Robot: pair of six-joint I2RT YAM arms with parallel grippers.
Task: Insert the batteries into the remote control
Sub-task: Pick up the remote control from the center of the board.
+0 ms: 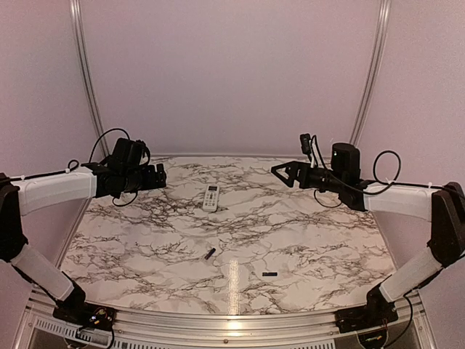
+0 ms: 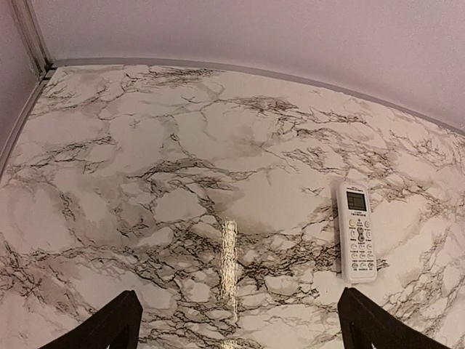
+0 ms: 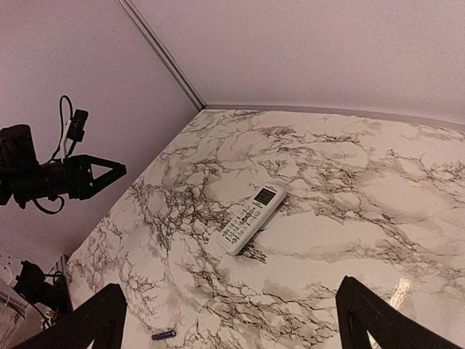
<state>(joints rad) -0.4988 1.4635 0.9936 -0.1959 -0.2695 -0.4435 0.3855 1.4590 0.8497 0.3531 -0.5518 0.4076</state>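
A: Where does everything sit?

B: The remote control [image 1: 211,198] lies flat, buttons up, toward the far middle of the worktop [image 1: 327,240], between the 2 arms. The left battery [image 1: 210,254] lies closer to the bases, at a slant. The right battery [image 1: 269,274] is nearer again, well apart from its twin and from the remote control.

A: And the grippers?

B: The left gripper [image 2: 238,309] has its fingers spread wide with nothing between them. The right gripper [image 3: 232,309] is the same, wide apart and empty. Both hover above the worktop, 1 on either side of the remote control.

A: How will these things handle?

B: I'd judge each battery light, rigid, smooth and round, so it may roll or squirt out of a pinch. Take it across its middle, fingers square to its long axis, and close gently. The remote control looks like light, stiff plastic on a glossy surface, so it could slide when pushed. Hold it by its 2 long edges, clear of the buttons. With the buttons facing up, the battery bay is presumably underneath, so it will likely need turning over.
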